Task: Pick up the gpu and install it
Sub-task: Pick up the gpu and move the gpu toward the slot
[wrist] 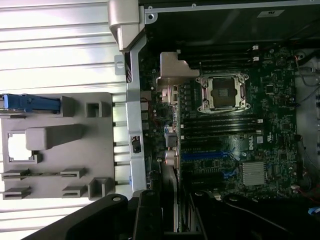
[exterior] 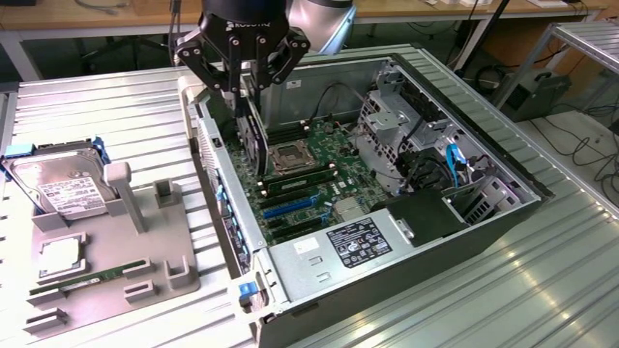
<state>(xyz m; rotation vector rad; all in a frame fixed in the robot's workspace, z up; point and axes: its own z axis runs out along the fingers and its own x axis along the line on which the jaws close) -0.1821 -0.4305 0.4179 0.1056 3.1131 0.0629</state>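
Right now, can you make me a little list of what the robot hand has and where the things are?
gripper: the gripper is shut on the gpu
gpu: upright on its edge, inside the open case, over the motherboard
gpu neighbour: close beside the socket
seated in a slot: cannot tell
case: lying on its side, open on top
tray: the tray sits to the exterior view's left of the case
on tray: hard drive, RAM stick
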